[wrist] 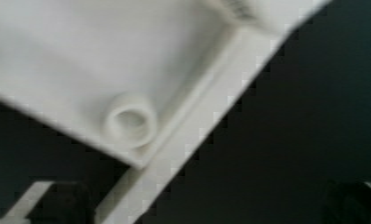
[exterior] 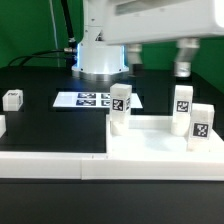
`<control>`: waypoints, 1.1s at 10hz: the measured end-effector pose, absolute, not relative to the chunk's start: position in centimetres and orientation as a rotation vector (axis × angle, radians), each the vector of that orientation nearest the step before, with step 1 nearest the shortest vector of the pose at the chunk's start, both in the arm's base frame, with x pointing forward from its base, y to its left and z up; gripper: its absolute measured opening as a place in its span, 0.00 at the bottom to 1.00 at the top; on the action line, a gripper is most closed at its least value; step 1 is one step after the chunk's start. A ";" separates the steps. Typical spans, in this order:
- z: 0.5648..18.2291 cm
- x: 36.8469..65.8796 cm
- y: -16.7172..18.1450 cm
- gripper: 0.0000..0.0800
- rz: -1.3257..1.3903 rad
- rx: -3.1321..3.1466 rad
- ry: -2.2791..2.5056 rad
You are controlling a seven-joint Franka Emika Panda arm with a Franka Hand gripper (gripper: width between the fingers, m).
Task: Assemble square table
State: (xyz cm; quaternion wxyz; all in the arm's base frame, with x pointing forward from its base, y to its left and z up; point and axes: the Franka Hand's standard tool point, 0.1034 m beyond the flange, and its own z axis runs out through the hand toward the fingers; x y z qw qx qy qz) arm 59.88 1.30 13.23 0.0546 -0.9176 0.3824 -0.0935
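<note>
1. The gripper (exterior: 158,58) hangs over the tabletop (exterior: 150,146), jaws spread wide and holding nothing.
2. The tabletop lies near right, beside the wall strip (exterior: 40,160). Three legs (exterior: 120,108) stand upright on it.
3. If it comes down off-line, a finger could clip the raised rim or topple a leg.
4. The fourth leg (exterior: 12,98) sits far left, so reaching across could brush the standing ones.

so the tabletop (exterior: 150,141) looks like plain white plastic, smooth with a soft sheen, and its round socket (wrist: 129,122) is the same. The legs (exterior: 121,108) are white plastic too, with printed black-white tags. The surface (exterior: 45,80) is black and mostly matt.
</note>
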 end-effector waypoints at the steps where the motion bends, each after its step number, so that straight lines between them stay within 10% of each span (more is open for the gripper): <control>1: 12.8 58.0 -2.0 0.81 -0.295 -2.879 0.976; 4: 12.4 53.4 -9.7 0.81 -0.261 -3.037 0.544; 11: 11.3 50.6 -13.3 0.81 -0.177 -3.122 -0.299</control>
